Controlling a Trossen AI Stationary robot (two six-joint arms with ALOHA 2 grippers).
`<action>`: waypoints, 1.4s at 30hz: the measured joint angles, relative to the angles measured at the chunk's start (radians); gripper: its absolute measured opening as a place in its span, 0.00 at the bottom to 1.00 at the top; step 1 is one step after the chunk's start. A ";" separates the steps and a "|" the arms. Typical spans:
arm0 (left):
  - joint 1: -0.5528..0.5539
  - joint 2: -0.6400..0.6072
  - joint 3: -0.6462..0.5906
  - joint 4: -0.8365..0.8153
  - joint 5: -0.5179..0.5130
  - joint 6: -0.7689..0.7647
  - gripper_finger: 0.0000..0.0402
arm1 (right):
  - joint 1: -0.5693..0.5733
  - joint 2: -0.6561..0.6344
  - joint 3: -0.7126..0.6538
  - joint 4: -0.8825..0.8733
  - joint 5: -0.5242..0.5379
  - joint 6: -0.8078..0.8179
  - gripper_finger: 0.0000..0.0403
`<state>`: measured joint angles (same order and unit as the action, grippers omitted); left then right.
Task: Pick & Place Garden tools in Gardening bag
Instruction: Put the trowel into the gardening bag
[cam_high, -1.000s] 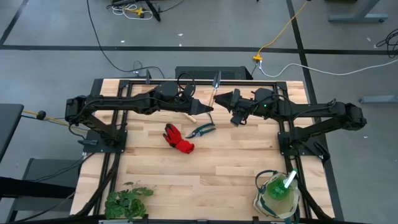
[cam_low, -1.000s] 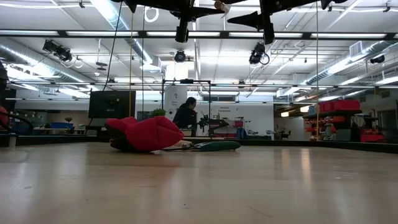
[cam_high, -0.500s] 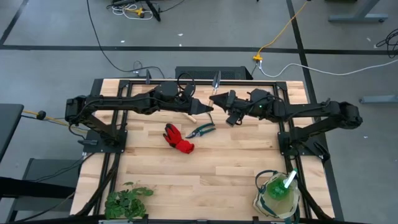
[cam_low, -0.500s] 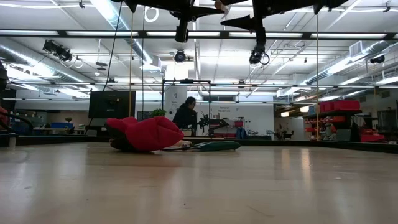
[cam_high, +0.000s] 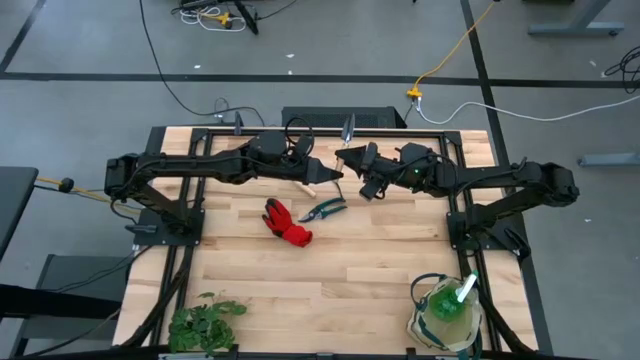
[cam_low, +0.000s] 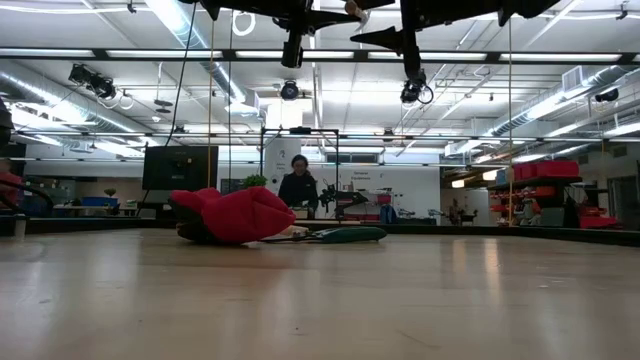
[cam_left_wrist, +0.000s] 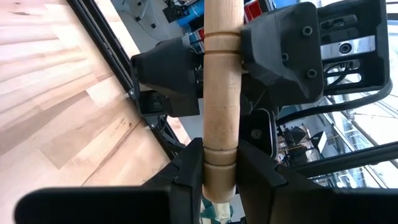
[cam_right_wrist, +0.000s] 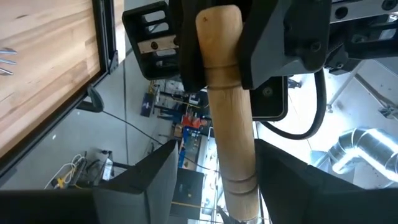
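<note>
The wooden surface (cam_high: 330, 255) is carrying everything, with both dark arms reaching in over its far half and meeting near the middle.

The gardening bag (cam_high: 444, 315) is sitting at the near right corner, well apart from the arms. The green spray bottle (cam_high: 452, 298) is already standing inside it, so that one item looks done. At the near left corner the leafy plant bunch (cam_high: 205, 322) is lying by itself; it is not one of the tools.

The red glove (cam_high: 287, 222) is lying on the surface near the middle, and the dark pruning shears (cam_high: 322, 209) are lying just beside it, toward the right arm. Neither is being touched, so both are waiting to be bagged.

The trowel (cam_high: 342, 142) is being held up off the surface between the two arms, its silver blade pointing toward the far edge. The left end effector (cam_high: 318, 179) is clamping the lower part of the wooden handle (cam_left_wrist: 221, 106), its fingers closed tight around it. The right end effector (cam_high: 358, 164) is coming in around the same handle with its fingers spread wide on either side, not yet gripping. This looks like a handover to the arm nearer the bag.

A hand rake is showing partly from under the left arm. By my reckoning one item is bagged, one is in transit, and three are lying untouched.
</note>
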<state>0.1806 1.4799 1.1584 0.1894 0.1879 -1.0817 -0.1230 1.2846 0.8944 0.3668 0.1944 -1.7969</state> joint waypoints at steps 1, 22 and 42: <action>0.000 0.000 0.000 0.000 0.000 0.000 0.20 | 0.000 0.000 0.000 0.000 0.000 -0.001 0.52; 0.000 0.000 -0.001 -0.003 -0.018 -0.007 0.20 | 0.000 -0.001 0.000 0.013 0.000 -0.028 0.26; 0.000 -0.001 -0.001 0.006 -0.034 0.005 0.28 | 0.000 -0.001 0.000 0.026 0.002 -0.014 0.19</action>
<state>0.1806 1.4792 1.1576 0.1951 0.1543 -1.0765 -0.1226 1.2839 0.8940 0.3923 0.1965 -1.8105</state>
